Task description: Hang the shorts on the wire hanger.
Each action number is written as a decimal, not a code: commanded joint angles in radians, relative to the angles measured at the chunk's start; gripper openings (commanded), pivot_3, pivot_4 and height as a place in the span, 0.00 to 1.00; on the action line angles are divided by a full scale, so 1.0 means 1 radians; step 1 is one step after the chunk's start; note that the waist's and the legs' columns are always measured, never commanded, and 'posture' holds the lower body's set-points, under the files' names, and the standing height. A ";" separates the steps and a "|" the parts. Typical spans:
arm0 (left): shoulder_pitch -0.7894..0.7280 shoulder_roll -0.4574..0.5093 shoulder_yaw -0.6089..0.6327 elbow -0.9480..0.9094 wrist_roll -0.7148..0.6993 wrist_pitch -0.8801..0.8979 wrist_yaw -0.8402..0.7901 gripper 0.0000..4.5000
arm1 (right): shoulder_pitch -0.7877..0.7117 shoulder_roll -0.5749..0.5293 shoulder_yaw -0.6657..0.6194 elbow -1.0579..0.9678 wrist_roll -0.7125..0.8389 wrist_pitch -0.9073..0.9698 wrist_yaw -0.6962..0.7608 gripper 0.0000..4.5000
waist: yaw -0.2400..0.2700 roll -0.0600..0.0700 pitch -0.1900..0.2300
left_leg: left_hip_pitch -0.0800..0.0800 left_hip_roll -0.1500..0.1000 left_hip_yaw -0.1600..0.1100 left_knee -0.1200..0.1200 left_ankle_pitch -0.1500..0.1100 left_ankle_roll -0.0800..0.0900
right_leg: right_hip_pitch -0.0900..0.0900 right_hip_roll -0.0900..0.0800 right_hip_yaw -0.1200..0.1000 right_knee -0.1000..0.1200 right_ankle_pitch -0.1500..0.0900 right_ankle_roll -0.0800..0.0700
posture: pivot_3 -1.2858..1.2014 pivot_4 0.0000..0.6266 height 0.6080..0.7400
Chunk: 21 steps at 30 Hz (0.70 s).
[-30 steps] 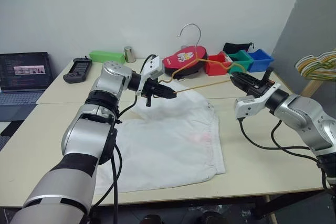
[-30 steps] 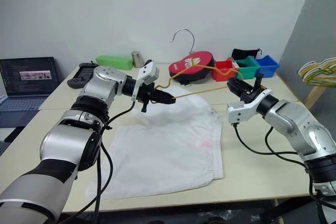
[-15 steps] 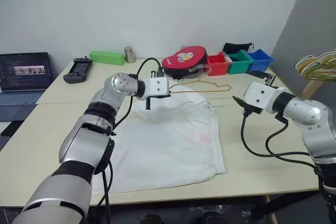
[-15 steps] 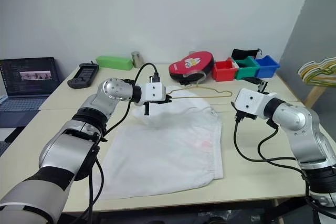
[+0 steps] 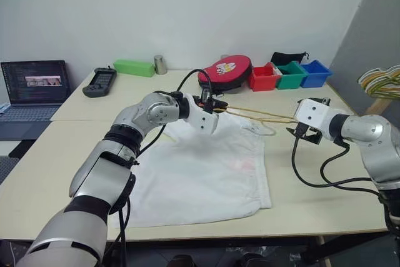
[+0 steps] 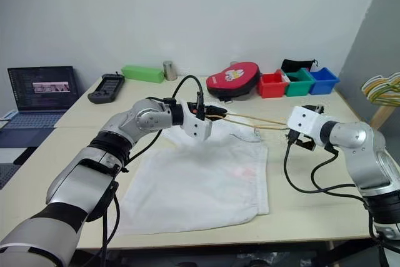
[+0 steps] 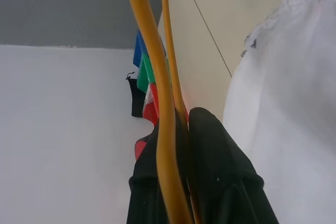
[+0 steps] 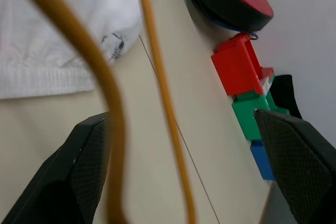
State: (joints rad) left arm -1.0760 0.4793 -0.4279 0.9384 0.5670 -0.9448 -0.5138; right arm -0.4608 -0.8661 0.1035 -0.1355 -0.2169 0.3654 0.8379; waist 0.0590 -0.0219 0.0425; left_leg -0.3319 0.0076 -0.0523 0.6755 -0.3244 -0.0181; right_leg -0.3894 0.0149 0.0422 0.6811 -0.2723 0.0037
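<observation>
Two black fingers of the left gripper [image 7: 184,129] are pinching the wire hanger [image 6: 250,120] at one end, pressed tight on the yellow wire in the left wrist view, while the right gripper [image 8: 178,182] is standing spread wide with the hanger's far end lying between its pads, touched by neither as far as I can tell. Only one grip is carrying the hanger, so the long wire is likely to swing or twist in that pinch; if it is rolling as the arm turns, the free end could be dropping onto the cloth or slipping out past the open right fingers before they close. Just below the left gripper, the shorts [image 5: 206,167] are lying flat on the table [image 5: 325,186], their waistband edge on the right and the rest spreading away from it to the left. Beyond the hanger, a red pouch [image 5: 226,72] and coloured bins [image 5: 290,74] are sitting close together.
</observation>
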 commanded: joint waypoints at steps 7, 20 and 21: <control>-0.017 0.008 -0.001 -0.022 -0.004 0.014 0.021 0.00 | -0.029 -0.036 0.027 -0.011 -0.047 -0.086 0.004 0.71 | 0.004 0.000 0.000 | 0.000 0.000 0.000 0.000 0.000 0.000 | 0.000 0.000 0.000 0.000 0.000 0.000 | 0.57 0.00 1.00; -0.009 0.007 0.000 -0.035 -0.012 0.018 0.016 0.00 | -0.029 -0.044 0.031 0.041 -0.093 -0.146 -0.011 0.01 | 0.019 0.000 0.000 | 0.000 0.000 0.000 0.000 0.000 0.000 | 0.000 0.000 0.000 0.000 0.000 0.000 | 0.57 0.00 1.00; -0.009 0.006 0.000 -0.036 -0.012 0.018 0.016 0.00 | -0.028 -0.045 0.031 0.041 -0.096 -0.151 -0.013 0.00 | 0.020 0.000 0.000 | 0.000 0.000 0.000 0.000 0.000 0.000 | 0.000 0.000 0.000 0.000 0.000 0.000 | 0.57 0.00 1.00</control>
State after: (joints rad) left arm -1.0717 0.4847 -0.4345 0.9382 0.5676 -0.9219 -0.5112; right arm -0.4608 -0.8959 0.1601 -0.0808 -0.3029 0.2247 0.8400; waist 0.0789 -0.0219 0.0424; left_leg -0.3319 0.0075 -0.0521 0.6756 -0.3245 -0.0180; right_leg -0.3893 0.0148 0.0418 0.6809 -0.2722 0.0036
